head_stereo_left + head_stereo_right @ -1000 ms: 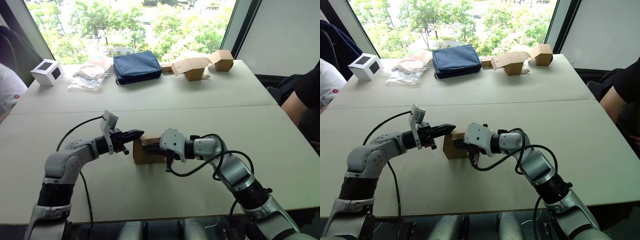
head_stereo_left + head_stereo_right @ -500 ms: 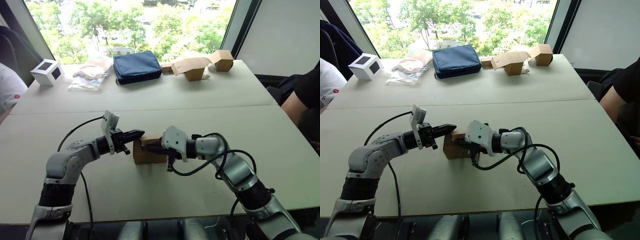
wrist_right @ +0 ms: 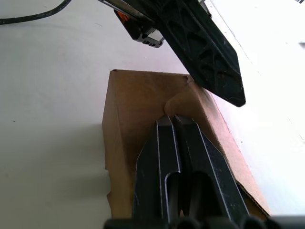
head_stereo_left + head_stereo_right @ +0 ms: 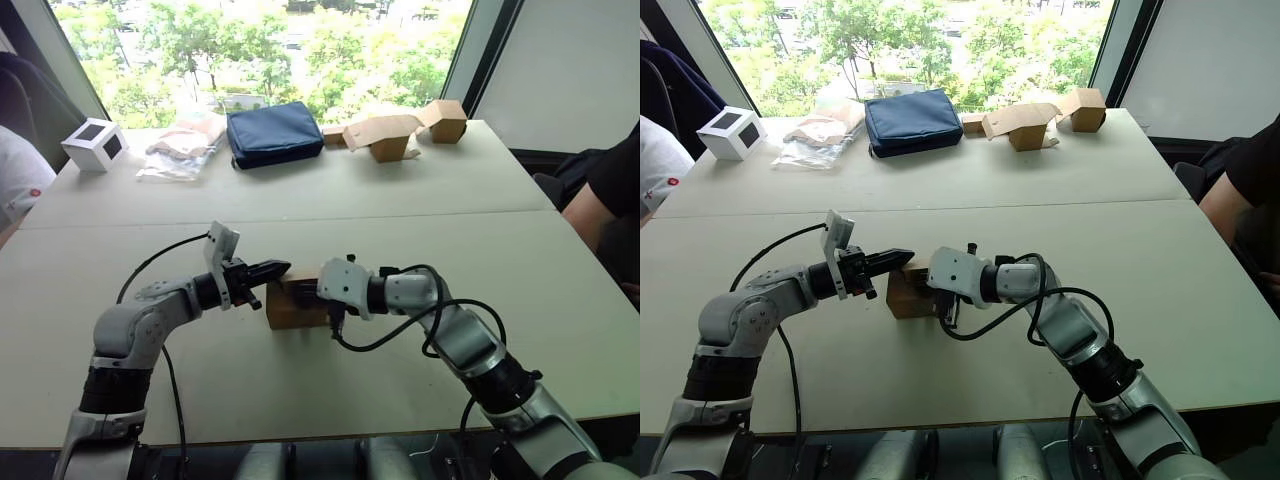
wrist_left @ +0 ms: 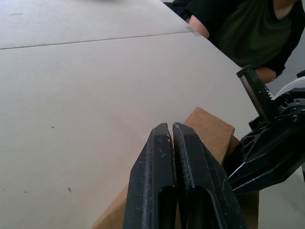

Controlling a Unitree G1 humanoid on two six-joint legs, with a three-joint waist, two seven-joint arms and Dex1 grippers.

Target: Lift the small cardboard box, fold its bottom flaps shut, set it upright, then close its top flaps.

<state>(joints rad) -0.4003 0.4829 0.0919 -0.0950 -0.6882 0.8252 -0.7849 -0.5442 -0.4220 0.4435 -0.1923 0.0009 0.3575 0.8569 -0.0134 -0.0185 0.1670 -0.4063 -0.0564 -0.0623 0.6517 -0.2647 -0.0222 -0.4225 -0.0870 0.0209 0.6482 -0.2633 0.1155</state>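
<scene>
Between the black left gripper (image 4: pixel 276 267) and the black right gripper (image 3: pixel 172 119) sits the small cardboard box (image 4: pixel 293 306), plain unprinted brown. It rests on a pale beige table (image 4: pixel 400 190). Well beyond the grippers lie a navy blue pouch (image 4: pixel 273 132), paler tan cardboard boxes (image 4: pixel 395 130) and a white cube (image 4: pixel 94 144) with a dark window.

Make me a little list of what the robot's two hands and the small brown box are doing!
box: small cardboard box sitting on the table, between both grippers
left gripper: fingers shut, tips over the box's top edge
right gripper: fingers shut, pressing a top flap
far off: blue pouch, white cube, paler boxes
</scene>
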